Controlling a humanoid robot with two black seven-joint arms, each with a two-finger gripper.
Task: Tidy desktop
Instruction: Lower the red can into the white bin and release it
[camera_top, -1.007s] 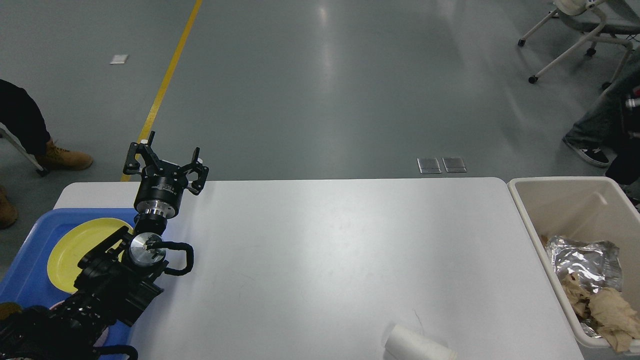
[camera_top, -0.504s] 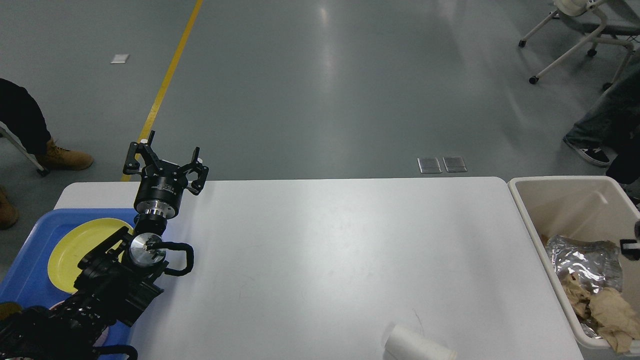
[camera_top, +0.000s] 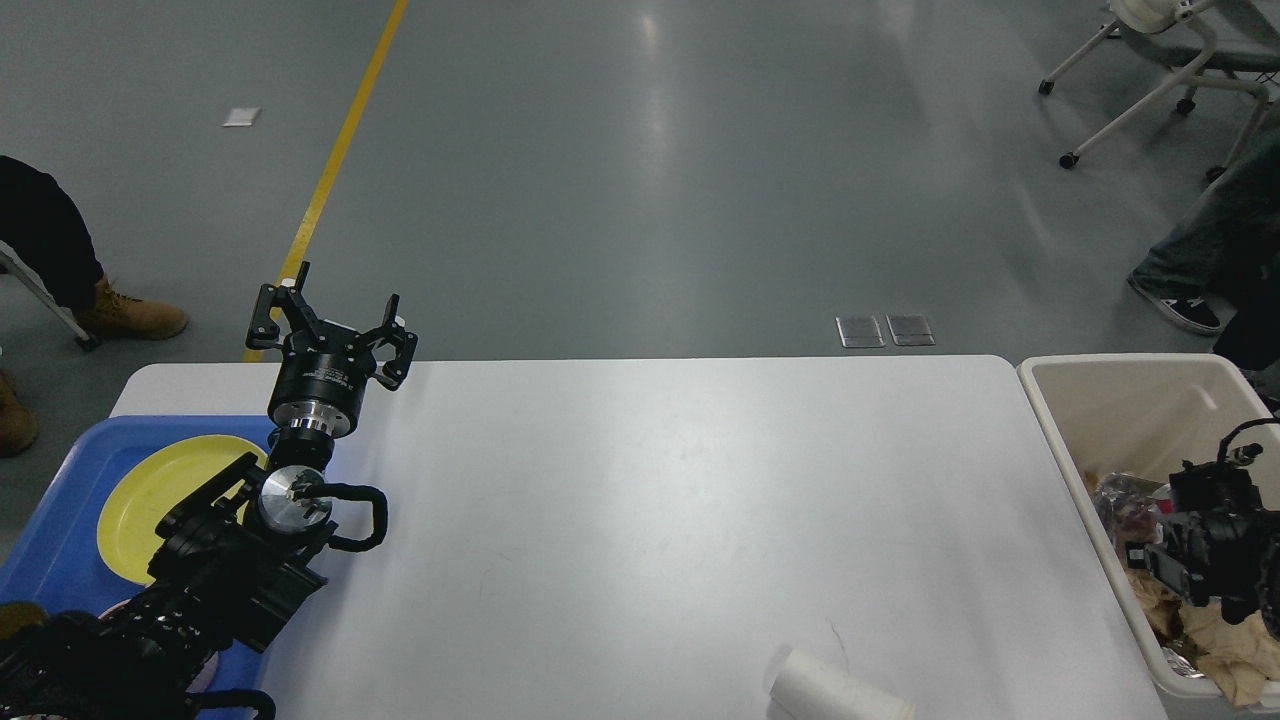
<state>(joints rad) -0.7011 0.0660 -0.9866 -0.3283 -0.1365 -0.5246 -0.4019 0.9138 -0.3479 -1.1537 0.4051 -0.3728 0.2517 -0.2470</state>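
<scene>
There is only one view, taken from the robot's head. It looks forward and down on the large white rectangular surface with rounded corners (camera_top: 700, 500), from quite near, so the near edge is cut off at the bottom. Beyond the far edge the view reaches the grey shiny floor (camera_top: 640, 170). No second view shares any part with it.

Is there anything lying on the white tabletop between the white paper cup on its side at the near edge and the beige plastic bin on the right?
Nothing visible: the white tabletop is bare between the white paper cup and the beige plastic bin. The right hand hangs over the bin, clear of that path.
</scene>
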